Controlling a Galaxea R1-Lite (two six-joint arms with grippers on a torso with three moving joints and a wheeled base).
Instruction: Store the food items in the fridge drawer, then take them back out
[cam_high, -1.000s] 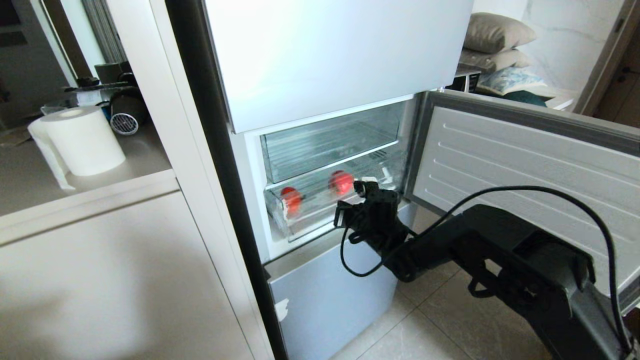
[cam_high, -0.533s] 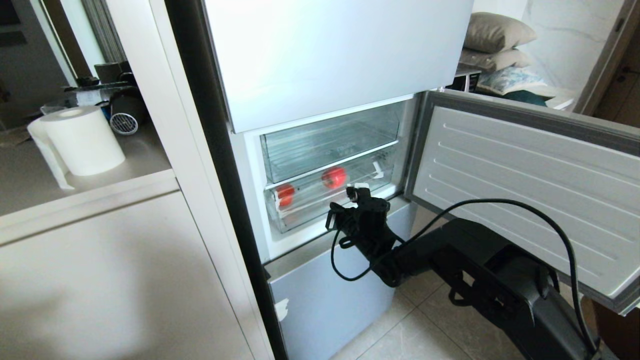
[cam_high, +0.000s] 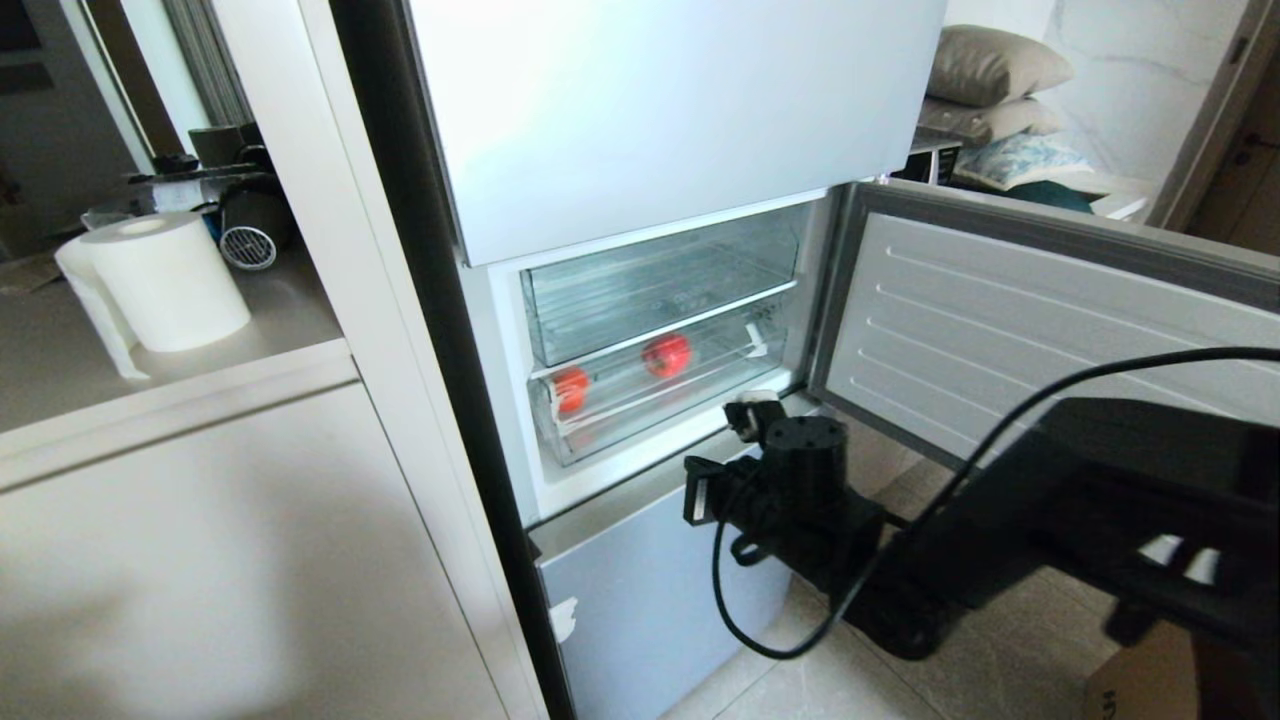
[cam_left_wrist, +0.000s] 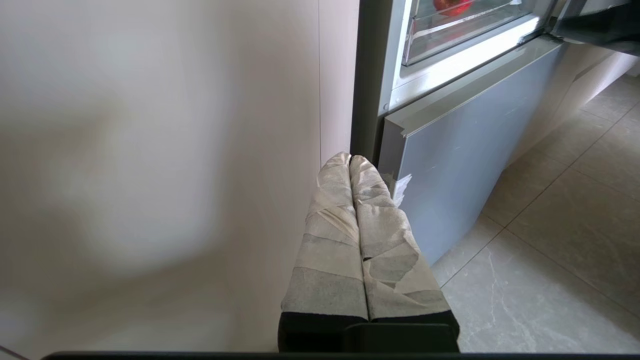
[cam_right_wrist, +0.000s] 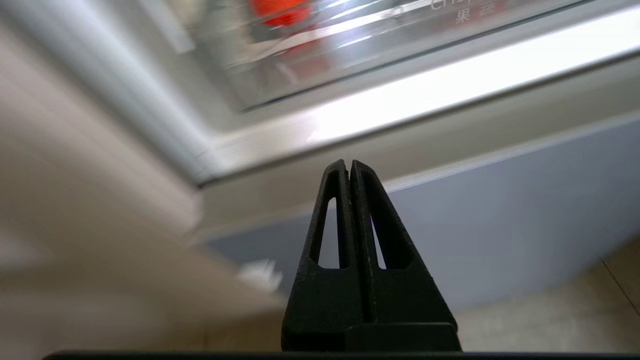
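Head view catches both red fruits (cam_high: 667, 354) behind the clear ribbed drawer (cam_high: 660, 395); right pincer (cam_right_wrist: 348, 167), black, wedge-shaped, pressed together; left pincer (cam_left_wrist: 349, 162) tape-wrapped, together.

Clear glossy plastic fridge drawer (cam_high: 640, 395) holding two shiny red food items (cam_high: 667, 355). Frosted pale-blue glass door panels (cam_high: 650, 600) look smooth and satiny. Left gripper (cam_left_wrist: 350, 162) is wrapped in matt, wrinkled whitish tape; right gripper (cam_right_wrist: 348, 165) is matt black plastic. Floor tiles (cam_left_wrist: 550, 240) are smooth with a marbled sheen. A soft white paper roll (cam_high: 165, 280) stands on the matt pale bench (cam_high: 60, 370).
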